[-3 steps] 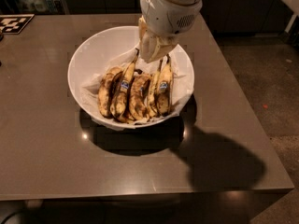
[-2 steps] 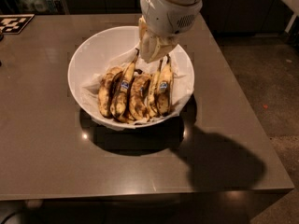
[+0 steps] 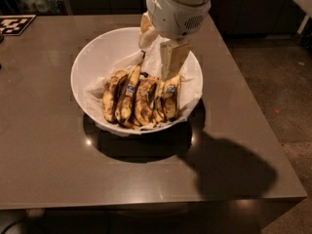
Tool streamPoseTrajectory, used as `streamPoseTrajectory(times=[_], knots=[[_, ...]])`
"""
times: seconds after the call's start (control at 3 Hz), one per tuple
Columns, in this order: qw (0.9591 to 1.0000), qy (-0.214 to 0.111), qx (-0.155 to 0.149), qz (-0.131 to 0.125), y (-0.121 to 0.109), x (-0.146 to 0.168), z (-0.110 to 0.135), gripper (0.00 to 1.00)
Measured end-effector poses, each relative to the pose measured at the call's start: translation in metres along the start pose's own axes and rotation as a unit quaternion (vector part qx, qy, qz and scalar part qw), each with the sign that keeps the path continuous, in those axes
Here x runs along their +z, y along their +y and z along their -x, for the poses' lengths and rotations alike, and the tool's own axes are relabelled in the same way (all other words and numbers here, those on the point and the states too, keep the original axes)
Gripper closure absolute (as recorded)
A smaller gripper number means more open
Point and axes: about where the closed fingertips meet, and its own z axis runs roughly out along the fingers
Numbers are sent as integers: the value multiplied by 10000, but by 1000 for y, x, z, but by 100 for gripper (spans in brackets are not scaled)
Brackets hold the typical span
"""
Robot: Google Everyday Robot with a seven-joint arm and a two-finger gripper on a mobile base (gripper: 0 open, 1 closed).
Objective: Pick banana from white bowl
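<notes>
The white bowl [image 3: 92, 57] stands in the middle of the brown table, lined with crumpled white paper. Several overripe brown-blotched bananas lie in it side by side. The banana [image 3: 127, 95] is the long one second from the left, with a blue sticker mid-length and a dark stem pointing up and away. The rightmost banana [image 3: 170, 101] also carries a blue sticker. My gripper [image 3: 157, 62] hangs over the far side of the bowl, open and empty. Its left finger [image 3: 146, 33] is just above the long banana's stem. Its right finger [image 3: 173, 57] reaches down to the rightmost banana's top.
The brown table [image 3: 48, 169] has its right edge near the bowl, with floor [image 3: 273, 82] beyond. A black-and-white marker tag [image 3: 14, 24] lies at the table's far left corner. Dark cabinets stand behind the table.
The left finger looks slightly higher than before; the arm otherwise holds its place. The bananas and the bowl have not moved.
</notes>
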Motion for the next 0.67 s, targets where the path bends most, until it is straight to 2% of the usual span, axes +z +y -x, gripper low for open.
streamPoseTrajectory(times=[0.33, 0.67], knots=[[10000, 0, 0, -1, 0, 0, 0, 0], [10000, 2, -5, -1, 0, 0, 0, 0]])
